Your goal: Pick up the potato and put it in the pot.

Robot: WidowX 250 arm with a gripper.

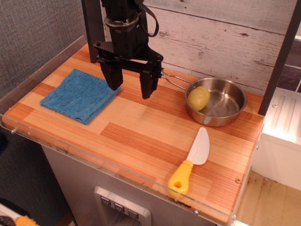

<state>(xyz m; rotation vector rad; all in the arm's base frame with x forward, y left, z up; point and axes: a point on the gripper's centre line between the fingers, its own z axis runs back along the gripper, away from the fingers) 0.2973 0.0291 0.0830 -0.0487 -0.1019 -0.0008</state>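
The yellow potato (198,98) lies inside the shiny steel pot (233,113), against its left wall. The pot stands at the back right of the wooden counter, its wire handle (173,81) pointing left. My black gripper (130,86) hangs open and empty above the counter, left of the pot, with its right finger near the handle's end. Its left finger is over the edge of the blue cloth.
A folded blue cloth (79,95) lies at the left. A white knife with a yellow handle (190,161) lies near the front right edge. A clear plastic lip (117,170) runs along the counter's front. A plank wall stands behind.
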